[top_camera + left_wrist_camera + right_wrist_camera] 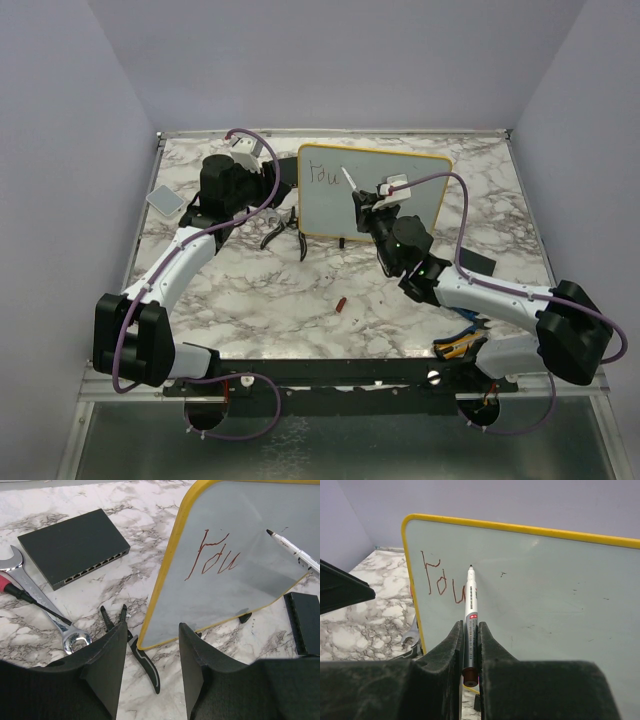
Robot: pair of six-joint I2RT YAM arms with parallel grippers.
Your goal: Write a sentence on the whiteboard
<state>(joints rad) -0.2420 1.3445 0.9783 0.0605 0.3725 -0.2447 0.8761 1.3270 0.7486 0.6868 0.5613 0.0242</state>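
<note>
The whiteboard (390,180) with a thin yellow frame stands upright on small black feet at the table's back middle. Of the sentence only "You" (442,582) is written, in thin dark red strokes at the board's top left; it also shows in the left wrist view (215,560). My right gripper (470,630) is shut on a white marker (471,605), its tip on or just off the board, right of the "u". My left gripper (150,635) is open and empty, well above the table by the board's lower left corner (150,642).
A black rectangular box (75,545) lies left of the board, with a wrench (40,600), a red-handled screwdriver (20,592) and black pliers (135,647) near it. Another black box (305,622) lies right of the board. A small red cap (341,304) lies mid-table.
</note>
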